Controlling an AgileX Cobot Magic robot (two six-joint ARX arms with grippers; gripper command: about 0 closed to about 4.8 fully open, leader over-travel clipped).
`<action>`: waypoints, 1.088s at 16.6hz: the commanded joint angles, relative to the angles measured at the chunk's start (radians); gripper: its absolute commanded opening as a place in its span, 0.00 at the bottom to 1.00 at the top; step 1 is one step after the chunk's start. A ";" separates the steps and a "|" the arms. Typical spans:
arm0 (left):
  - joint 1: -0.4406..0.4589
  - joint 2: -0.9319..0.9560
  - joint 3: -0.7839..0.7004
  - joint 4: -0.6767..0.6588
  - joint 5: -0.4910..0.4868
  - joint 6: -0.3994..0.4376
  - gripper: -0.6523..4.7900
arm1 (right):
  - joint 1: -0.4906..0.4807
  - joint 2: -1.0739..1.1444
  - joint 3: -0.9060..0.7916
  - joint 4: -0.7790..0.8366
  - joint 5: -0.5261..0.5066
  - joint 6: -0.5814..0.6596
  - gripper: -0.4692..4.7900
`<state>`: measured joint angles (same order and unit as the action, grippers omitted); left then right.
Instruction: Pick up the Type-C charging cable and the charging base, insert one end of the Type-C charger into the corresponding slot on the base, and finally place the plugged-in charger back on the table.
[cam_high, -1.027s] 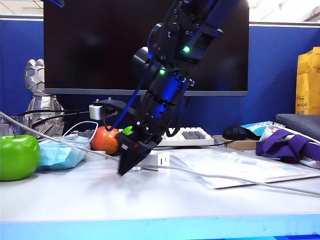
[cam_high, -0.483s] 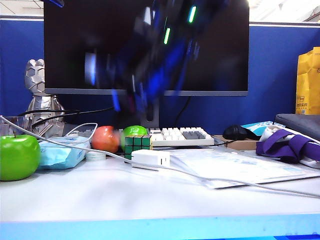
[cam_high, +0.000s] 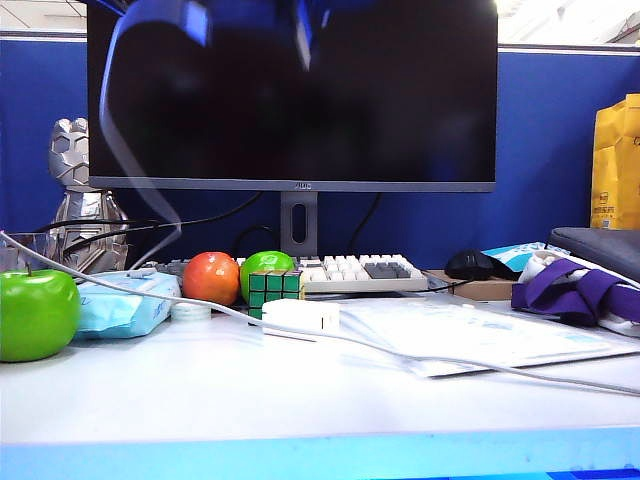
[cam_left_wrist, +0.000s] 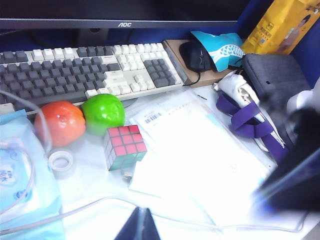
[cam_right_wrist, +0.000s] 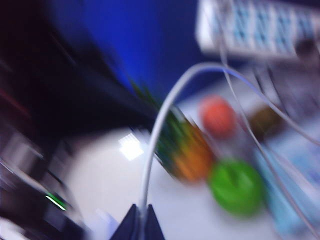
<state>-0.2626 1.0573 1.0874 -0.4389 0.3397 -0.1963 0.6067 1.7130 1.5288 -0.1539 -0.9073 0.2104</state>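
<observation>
White cable, green apple, maybe.

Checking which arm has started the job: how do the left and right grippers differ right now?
The left gripper holds nothing; the right gripper is shut on the thin white Type-C charging cable. The left gripper hangs high over the pale grey table, its view sharp; the right gripper is raised high, its view blurred. Both have their jaws shut, and neither touches the small white rectangular charging base.
</observation>
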 joint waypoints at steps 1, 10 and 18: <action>0.000 -0.003 0.005 0.007 0.005 0.003 0.11 | -0.038 -0.017 0.005 0.242 -0.127 0.390 0.09; -0.029 0.047 0.005 0.056 0.128 -0.034 0.11 | -0.062 -0.018 0.004 0.291 -0.149 0.534 0.09; -0.029 0.065 0.005 0.274 0.246 -0.208 0.11 | -0.074 -0.017 0.004 0.240 -0.222 0.795 0.09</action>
<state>-0.2905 1.1210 1.0874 -0.1818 0.5674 -0.3866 0.5331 1.7008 1.5288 0.0925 -1.1126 0.9470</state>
